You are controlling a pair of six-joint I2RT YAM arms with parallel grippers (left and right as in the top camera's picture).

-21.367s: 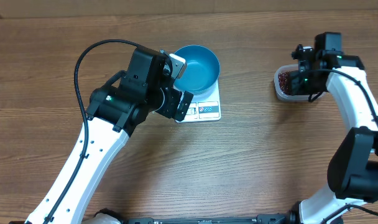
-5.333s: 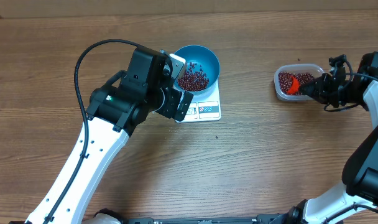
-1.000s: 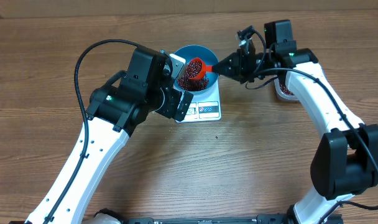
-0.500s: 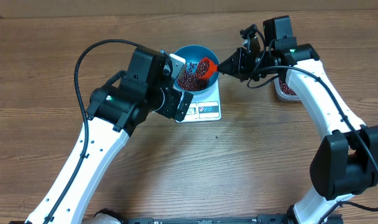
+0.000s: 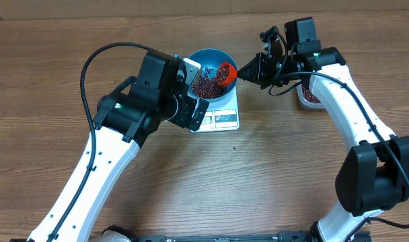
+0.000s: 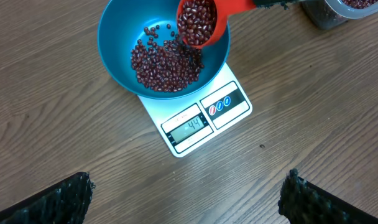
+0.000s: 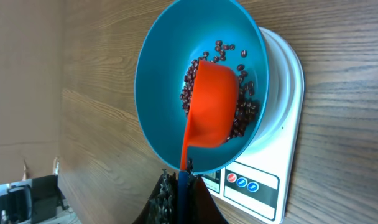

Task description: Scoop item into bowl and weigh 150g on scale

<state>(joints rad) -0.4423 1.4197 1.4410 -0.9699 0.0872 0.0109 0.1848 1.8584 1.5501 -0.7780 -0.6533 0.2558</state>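
Overhead looks straight down from afar; both wrist cameras, nearer, share the bowl (image 6: 119, 34) and scale (image 6: 188, 127).

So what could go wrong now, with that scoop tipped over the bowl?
The scoop is loaded with beans and hangs close to the bowl's rim, so some could bounce out onto the table. The bowl only rests on the scale; a nudge from the scoop might shift it or upset the reading. Tipping the whole load at once could also overshoot the target weight.
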